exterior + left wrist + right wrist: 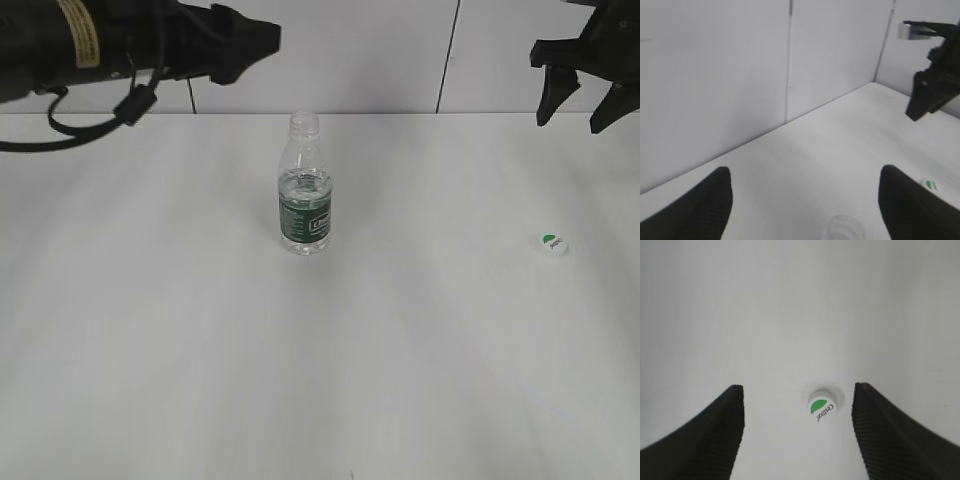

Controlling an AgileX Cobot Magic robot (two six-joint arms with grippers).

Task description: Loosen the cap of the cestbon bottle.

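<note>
The cestbon bottle (305, 190) stands upright mid-table, clear with a dark green label, and its neck is bare. Its open mouth (845, 227) shows at the bottom of the left wrist view. The cap (551, 243), white with a green mark, lies flat on the table at the right, apart from the bottle. My left gripper (265, 45) hangs open, high and to the bottle's left, with nothing between its fingers (805, 172). My right gripper (572, 122) is open above the cap. In the right wrist view the cap (821, 408) lies on the table below and between the spread fingers (797, 389), untouched.
The white table (300, 380) runs back to a white panelled wall (400, 50). The left wrist view also catches the right arm (932, 92) and the cap (931, 185) far off.
</note>
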